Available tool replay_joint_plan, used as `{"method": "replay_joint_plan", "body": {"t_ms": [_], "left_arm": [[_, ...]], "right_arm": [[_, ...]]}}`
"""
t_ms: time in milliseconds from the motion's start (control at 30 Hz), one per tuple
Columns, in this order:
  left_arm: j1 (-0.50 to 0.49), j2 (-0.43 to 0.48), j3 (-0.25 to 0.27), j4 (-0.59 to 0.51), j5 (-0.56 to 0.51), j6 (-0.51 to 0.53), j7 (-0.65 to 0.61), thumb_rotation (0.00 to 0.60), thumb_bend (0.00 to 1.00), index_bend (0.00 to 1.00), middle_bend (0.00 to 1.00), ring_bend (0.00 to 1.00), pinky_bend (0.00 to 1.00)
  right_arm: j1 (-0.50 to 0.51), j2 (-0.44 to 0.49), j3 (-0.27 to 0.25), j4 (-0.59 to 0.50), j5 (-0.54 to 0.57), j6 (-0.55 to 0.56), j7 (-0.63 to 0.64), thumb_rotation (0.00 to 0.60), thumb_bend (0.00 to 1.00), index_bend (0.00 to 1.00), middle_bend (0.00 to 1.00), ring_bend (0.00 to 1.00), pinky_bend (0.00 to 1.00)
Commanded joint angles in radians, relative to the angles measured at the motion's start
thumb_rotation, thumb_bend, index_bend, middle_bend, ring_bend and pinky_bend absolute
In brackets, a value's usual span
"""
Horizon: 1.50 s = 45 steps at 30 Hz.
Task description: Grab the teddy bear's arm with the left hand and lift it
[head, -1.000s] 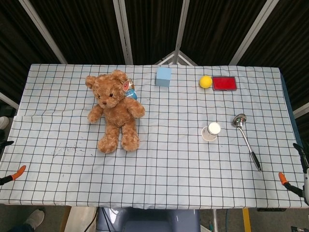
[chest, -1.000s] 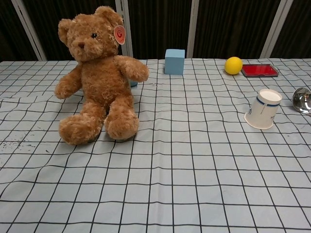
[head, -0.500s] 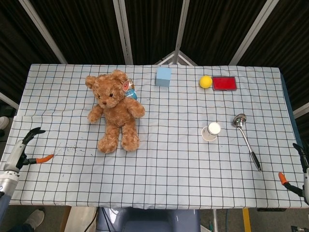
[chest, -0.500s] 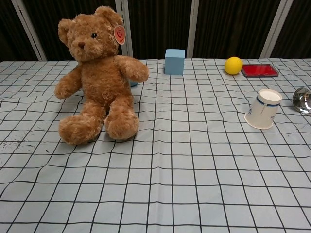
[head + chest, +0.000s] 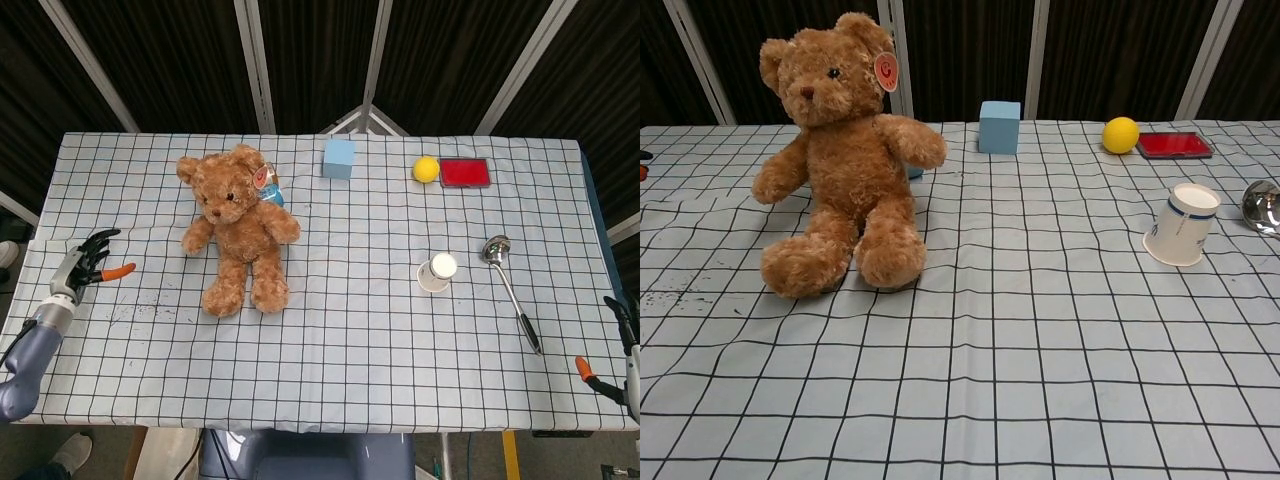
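A brown teddy bear (image 5: 240, 225) sits upright on the checked tablecloth (image 5: 350, 330), left of the middle, with a round tag at its ear. In the chest view the bear (image 5: 840, 160) faces me, both arms spread. My left hand (image 5: 85, 264) hovers over the table's left edge with its fingers apart and nothing in them. It is well to the left of the bear's near arm (image 5: 197, 237) and apart from it. Only a sliver of its fingertips (image 5: 643, 165) shows at the chest view's left border. My right hand (image 5: 618, 355) stays at the far right edge, fingers apart, empty.
A light blue cube (image 5: 339, 158) stands behind the bear to its right. A yellow ball (image 5: 426, 169) and a red box (image 5: 464, 172) lie at the back right. A paper cup (image 5: 436, 272) stands next to a metal ladle (image 5: 505, 275).
My left hand has come lower and moved forward and inward toward the bear. The bear and my right hand have not moved.
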Motion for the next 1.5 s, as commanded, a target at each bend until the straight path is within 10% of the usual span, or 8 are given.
{"method": "replay_joint_plan", "body": {"t_ms": [33,1500], "left_arm": [[-0.057,-0.070,-0.019,0.084,-0.021,-0.060,-0.010,0.600,0.19,0.19,0.03,0.00,0.00],[-0.232,-0.306,-0.072,0.102,-0.327,0.037,0.384,0.600,0.27,0.27,0.23,0.00,0.00]], "right_arm": [[0.001,-0.001,-0.001,0.000,0.000,-0.001,-0.002,0.600,0.25,0.12,0.02,0.06,0.00],[-0.004,0.008,0.003,0.006,0.002,0.008,0.023,0.600,0.25,0.12,0.02,0.06,0.00]]}}
